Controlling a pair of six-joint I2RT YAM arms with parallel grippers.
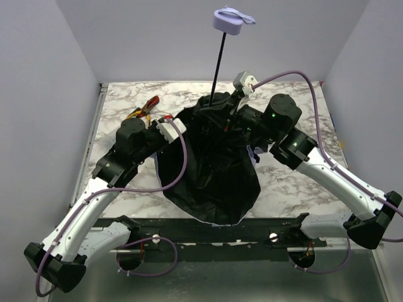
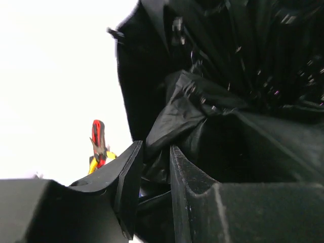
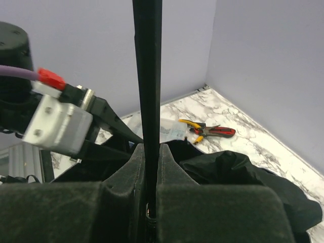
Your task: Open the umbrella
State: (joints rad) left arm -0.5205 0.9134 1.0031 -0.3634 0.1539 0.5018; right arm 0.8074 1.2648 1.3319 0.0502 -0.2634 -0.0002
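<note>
Clamps the shaft [image 3: 147,76] in the right tool [image 3: 150,152], closed tight, to keep the umbrella [image 1: 214,170] upright on the worktop [image 1: 277,192], handle [image 1: 230,20] topmost. Reaches for a canopy fold [image 2: 172,121] with the left tool [image 2: 155,149], part open at the fabric, probably to restrain it while opening. Shows a clear plastic container and pliers [image 1: 143,108] behind the canopy.

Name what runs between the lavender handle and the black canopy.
The thin black shaft spans that gap from handle to canopy, clearest in the top view; the right gripper clamps it near the canopy.
</note>
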